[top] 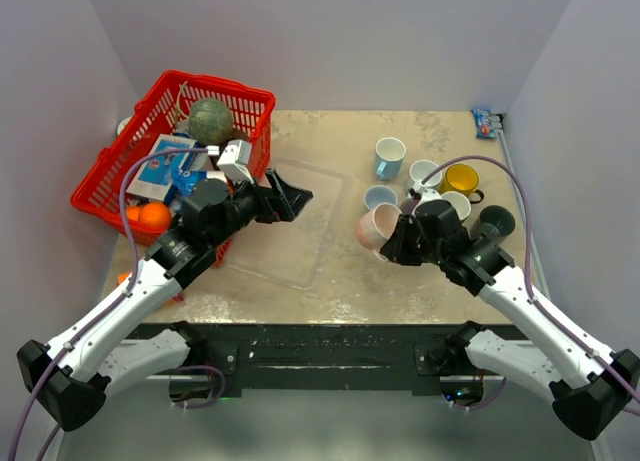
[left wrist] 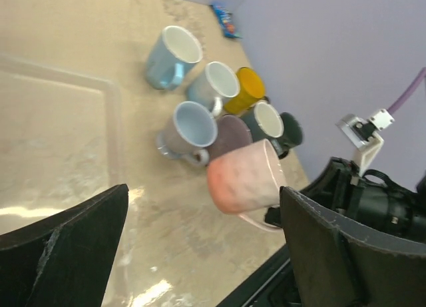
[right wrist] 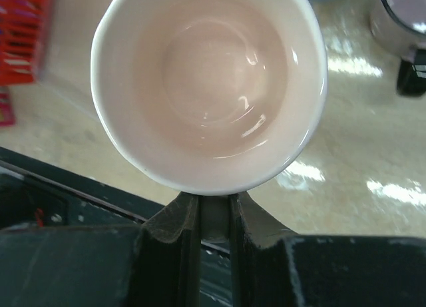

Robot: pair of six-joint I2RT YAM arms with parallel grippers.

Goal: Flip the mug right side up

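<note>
My right gripper [top: 394, 241] is shut on the handle of the pink mug [top: 374, 226], which it holds off the table, tipped on its side. In the right wrist view the pink mug [right wrist: 210, 87] shows its empty inside, with the gripper [right wrist: 214, 204] pinching the handle just below the rim. The left wrist view has the same mug [left wrist: 243, 177] hanging beside the mug cluster, base toward the left. My left gripper [top: 291, 196] is open and empty above the clear tray [top: 300, 266], well left of the mug; its fingers [left wrist: 80, 234] frame bare table.
Several upright mugs stand at the right: light blue [top: 389, 157], yellow [top: 461, 179], dark green [top: 495, 222] and others. A red basket [top: 105, 171] with a ball, boxes and oranges sits at the back left. A small blue packet [top: 485, 123] lies in the far right corner.
</note>
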